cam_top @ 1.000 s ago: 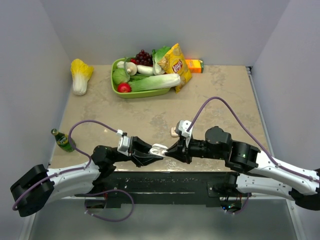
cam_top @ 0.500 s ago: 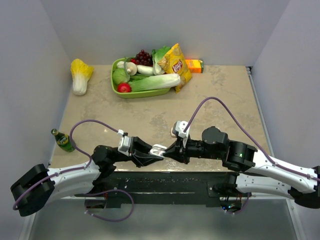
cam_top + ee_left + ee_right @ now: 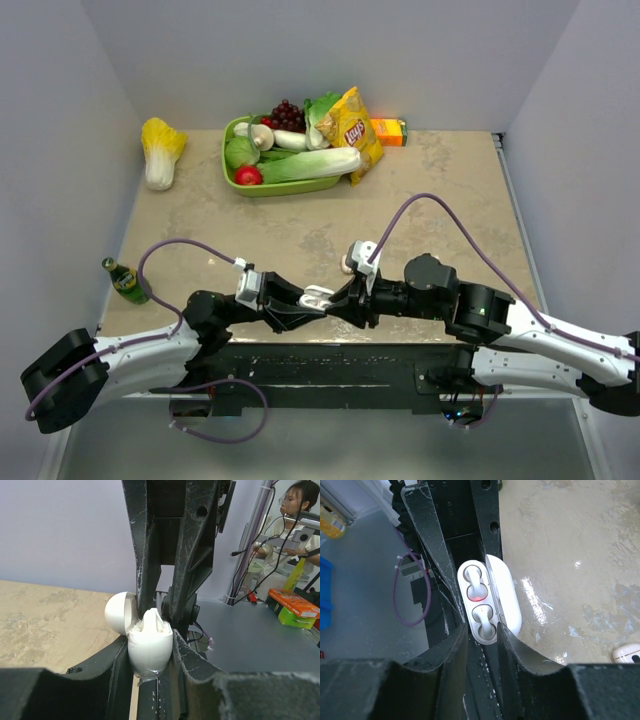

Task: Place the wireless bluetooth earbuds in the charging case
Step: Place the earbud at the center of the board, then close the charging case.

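At lower centre of the overhead view, the left tool is clamped on the open charging case. The right tool stands apart (straddling the case's end). The earbuds lie inside, by the desk edge.

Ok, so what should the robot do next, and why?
Probably ease the right gripper straight back. Both earbuds seem to sit in the charging case, which the left gripper clamps, and the right jaws stand apart.

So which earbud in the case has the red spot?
The far earbud, away from the right claw; the near earbud by that claw is plain white.
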